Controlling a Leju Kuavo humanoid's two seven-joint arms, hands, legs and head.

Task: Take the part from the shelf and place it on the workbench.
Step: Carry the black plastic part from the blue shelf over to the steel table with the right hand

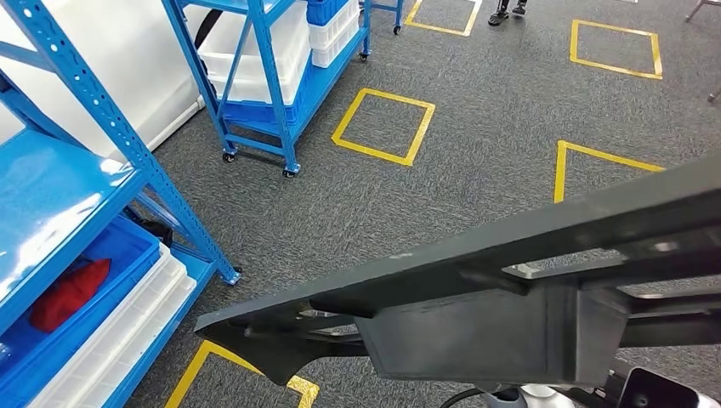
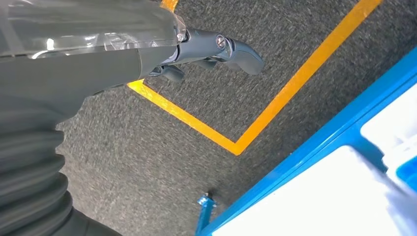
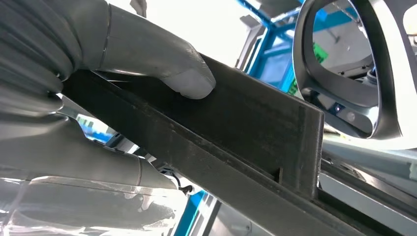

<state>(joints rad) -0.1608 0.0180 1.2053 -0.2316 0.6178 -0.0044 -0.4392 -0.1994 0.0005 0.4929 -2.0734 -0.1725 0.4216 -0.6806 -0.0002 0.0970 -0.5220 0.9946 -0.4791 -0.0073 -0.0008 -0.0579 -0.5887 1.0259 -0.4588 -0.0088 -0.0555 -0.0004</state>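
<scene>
Your right hand [image 3: 123, 64] grips the long dark-grey plastic frame part [image 1: 476, 289] carried over the carpet, left hand's [image 2: 216, 49] grasp empty; swing wide and it could clip the blue steel shelf [image 1: 76, 187].

The left hand [image 2: 196, 51] hangs above a grey speckled carpet floor [image 2: 147, 162] with nothing in its grasp. A grey ribbed cover [image 2: 29, 177] and a clear glossy sleeve [image 2: 88, 24] lead into its dark fingers [image 2: 236, 51], which stretch out together over the carpet, one shorter finger curled beneath them. A yellow tape line [image 2: 275, 103] on the floor bends in a sharp corner just beyond the fingertips. Past the tape runs the blue edge of a shelf [image 2: 314, 152], bearing a white tray [image 2: 319, 201]. A small blue foot [image 2: 204, 206] stands on the carpet beside that edge.
</scene>
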